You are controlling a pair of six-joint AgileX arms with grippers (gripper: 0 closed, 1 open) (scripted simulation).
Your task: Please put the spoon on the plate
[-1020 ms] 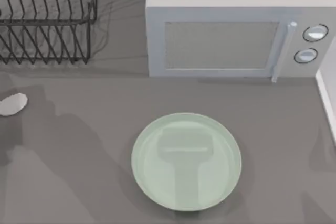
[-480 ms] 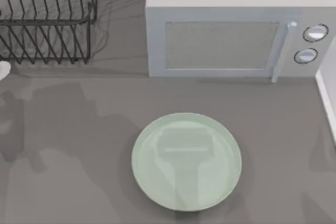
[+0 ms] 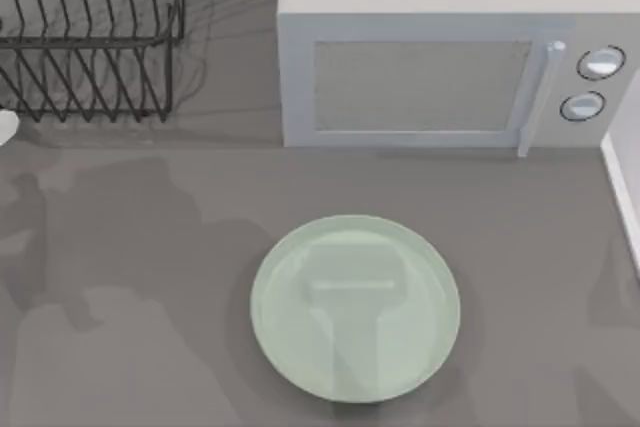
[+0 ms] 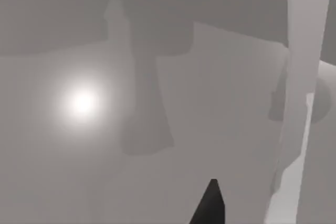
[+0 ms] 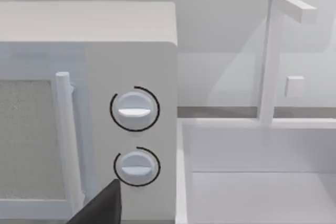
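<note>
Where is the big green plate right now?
In the top view the plate lies flat on the grey table, near its middle, in front of the microwave.

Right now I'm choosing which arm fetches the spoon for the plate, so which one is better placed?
Probably left. A small white shape, perhaps the spoon, sits at the table's left edge below the dish rack. The right wrist view faces the microwave and sink, far right of the plate.

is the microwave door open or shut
Shut. In the top view the microwave door lies flush with its front, handle beside the two dials; the right wrist view shows the same closed front.
</note>
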